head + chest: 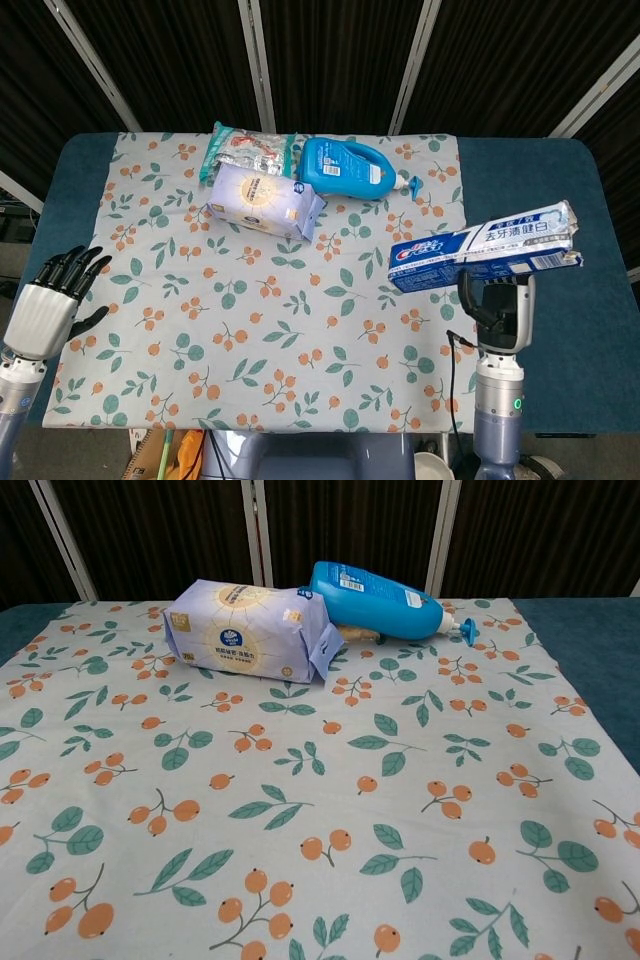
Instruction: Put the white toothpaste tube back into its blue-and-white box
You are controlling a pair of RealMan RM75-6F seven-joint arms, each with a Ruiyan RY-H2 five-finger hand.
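My right hand [497, 312] is raised over the table's right side, and its fingers grip the blue-and-white toothpaste box [485, 250] from below. The box lies almost level, its length running left to right, with open flaps at its right end [572, 222]. I cannot make out the white tube as a separate thing; it may be inside the box. My left hand [45, 305] hovers at the table's front left, fingers spread and holding nothing. The chest view shows neither hand nor the box.
A floral cloth [200, 320] covers most of the blue table. At the back lie a purple-white tissue pack [265, 200] [245, 630], a blue detergent bottle [347, 167] [380, 600] on its side, and a snack bag [250, 150].
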